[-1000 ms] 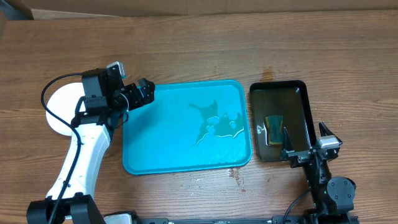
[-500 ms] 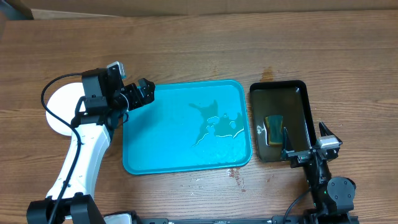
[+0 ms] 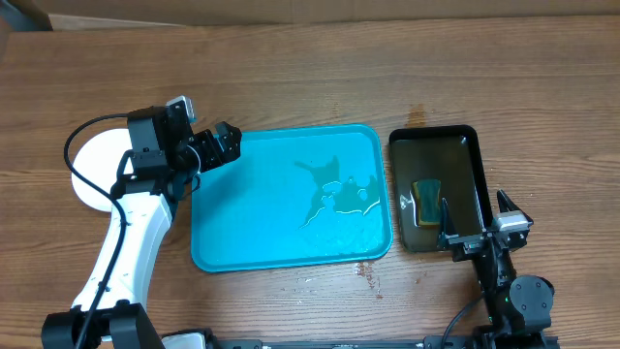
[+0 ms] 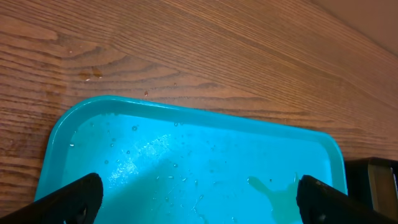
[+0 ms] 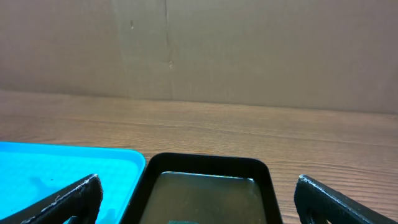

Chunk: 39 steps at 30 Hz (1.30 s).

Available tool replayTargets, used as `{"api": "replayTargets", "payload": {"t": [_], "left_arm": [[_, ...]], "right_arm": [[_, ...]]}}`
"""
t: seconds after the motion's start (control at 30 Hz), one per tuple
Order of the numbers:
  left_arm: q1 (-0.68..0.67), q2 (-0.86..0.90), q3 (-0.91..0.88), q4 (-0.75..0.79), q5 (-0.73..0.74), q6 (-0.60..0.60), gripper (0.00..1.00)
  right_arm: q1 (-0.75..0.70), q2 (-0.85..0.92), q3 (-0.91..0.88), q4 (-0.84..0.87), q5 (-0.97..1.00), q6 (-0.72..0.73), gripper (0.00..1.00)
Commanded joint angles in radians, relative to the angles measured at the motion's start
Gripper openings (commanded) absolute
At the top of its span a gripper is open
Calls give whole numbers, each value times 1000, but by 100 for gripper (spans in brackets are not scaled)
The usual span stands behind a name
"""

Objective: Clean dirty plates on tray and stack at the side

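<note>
Left of the large bright turquoise rectangular plastic tray [image 3: 252, 218], apart from its rim, lie the round white shallow plates [image 3: 92, 179]. They show as one pale disc half hidden under the left arm, so how many are stacked there I cannot tell. On the tray itself no plate is left, only a thin pool of water [image 3: 339, 189] toward its right half.

The left gripper [image 3: 215, 145] hangs over the tray's far left corner, fingers spread wide and grasping nothing; its wrist view shows bare wet tray between them. The right gripper [image 3: 477, 215] sits just right of the tray, over the near end of the narrow glossy black tray [image 3: 436, 155], released and empty too. A yellow-green sponge [image 3: 426, 202] lies in that black tray.

By my reading, cleaning and stacking look finished or very nearly so. The next move calls for no grasp on the tray. Either the left arm draws back off the tray's corner without brushing the plates beneath its forearm, or the stack gets checked for evenness
</note>
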Motion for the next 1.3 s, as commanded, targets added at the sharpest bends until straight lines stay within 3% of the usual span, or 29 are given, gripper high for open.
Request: {"api": "replayTargets", "payload": {"t": [0.0,0.2,0.63,0.97,1.13,1.27], "left_arm": [[-6,-31,11,-12,-8,26,100],[-31,-198,10,-90,-8,26,100],[-61,-839,7,-136,-22,45,100],[-66,-1172,-113,-354,-116,82,100],[-79,-1318,-284,-307,-142,82,100],[-95,-1419,-424,-80,-142,82,100]], "right_arm": [[-7,-11,-10,6,-1,-4,100],[-7,-11,-10,6,-1,-4,100],[-7,-11,-10,6,-1,-4,100],[-7,-11,-10,6,-1,-4,100],[-7,-11,-10,6,-1,-4,100],[-7,-11,-10,6,-1,-4,100]]}}
